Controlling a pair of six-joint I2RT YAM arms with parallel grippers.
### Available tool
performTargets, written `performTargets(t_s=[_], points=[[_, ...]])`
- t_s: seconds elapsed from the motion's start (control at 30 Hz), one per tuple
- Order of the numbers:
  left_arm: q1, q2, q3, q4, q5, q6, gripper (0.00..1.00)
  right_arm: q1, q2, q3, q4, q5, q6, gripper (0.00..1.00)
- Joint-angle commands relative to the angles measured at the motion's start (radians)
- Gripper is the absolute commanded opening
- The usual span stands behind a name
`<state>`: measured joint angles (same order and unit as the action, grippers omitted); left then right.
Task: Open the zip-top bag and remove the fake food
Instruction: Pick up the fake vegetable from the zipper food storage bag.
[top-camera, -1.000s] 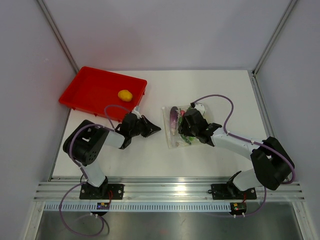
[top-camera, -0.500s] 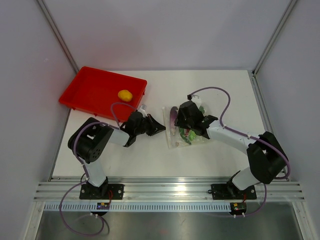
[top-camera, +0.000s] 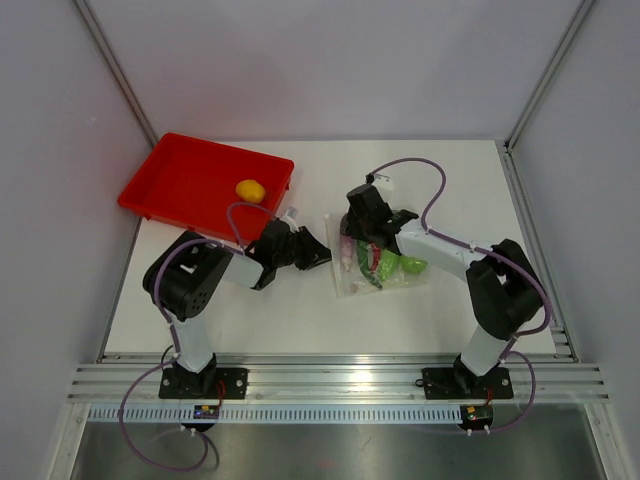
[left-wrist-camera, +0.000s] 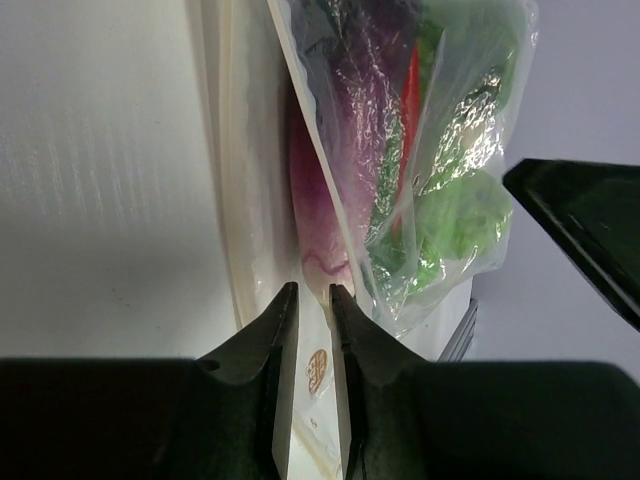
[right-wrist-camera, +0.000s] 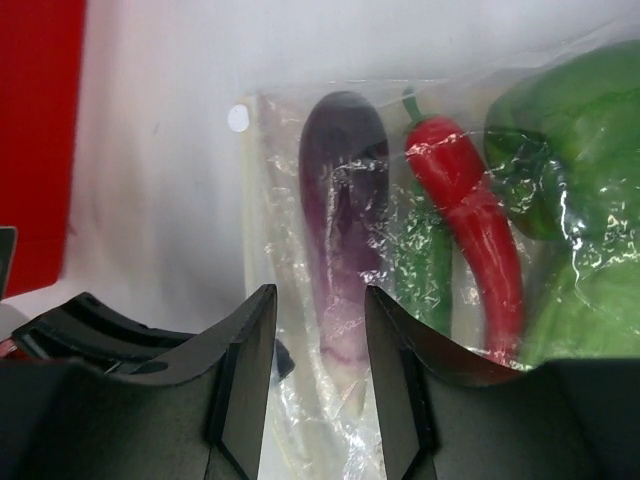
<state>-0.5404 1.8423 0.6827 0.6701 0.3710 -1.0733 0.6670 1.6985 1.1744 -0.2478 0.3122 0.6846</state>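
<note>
1. The zip-top bag: clear, with white glints.
2. Ahead of the black right gripper, fake food: purple piece, red chilli, green pieces.
3. Behind the black left gripper: red tray, yellow fruit.

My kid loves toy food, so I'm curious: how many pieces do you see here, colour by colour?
Yellow piece, in the red tray: 1
Purple piece, inside the zip-top bag: 1
Red piece, inside the bag: 1
Green pieces, inside the bag: at least 2; crinkled plastic blurs them
Total: at least 5
</note>
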Motion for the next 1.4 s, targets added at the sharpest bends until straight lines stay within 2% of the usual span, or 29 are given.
performTargets(t_s=[0.0,0.13,0.43,0.73,1.03,1.37], points=[[-0.004,0.018,0.028,0.025,0.029,0.01,0.23,-0.053,0.03,-0.022,0.065,-0.031,-0.005,0.47],[-0.007,0.02,0.026,0.032,0.028,0.007,0.29,-0.082,0.061,-0.024,0.07,-0.071,0.001,0.47],[-0.013,0.055,0.023,0.144,0.062,-0.019,0.34,-0.121,0.128,-0.021,0.116,-0.22,0.02,0.45],[-0.026,0.081,0.051,0.186,0.065,-0.005,0.35,-0.122,0.148,-0.019,0.12,-0.255,0.023,0.43],[-0.038,0.069,0.095,0.042,0.023,0.061,0.49,-0.122,0.165,-0.021,0.125,-0.288,0.038,0.43],[-0.062,0.063,0.153,-0.056,-0.024,0.134,0.51,-0.142,0.118,-0.067,0.168,-0.308,0.078,0.41]])
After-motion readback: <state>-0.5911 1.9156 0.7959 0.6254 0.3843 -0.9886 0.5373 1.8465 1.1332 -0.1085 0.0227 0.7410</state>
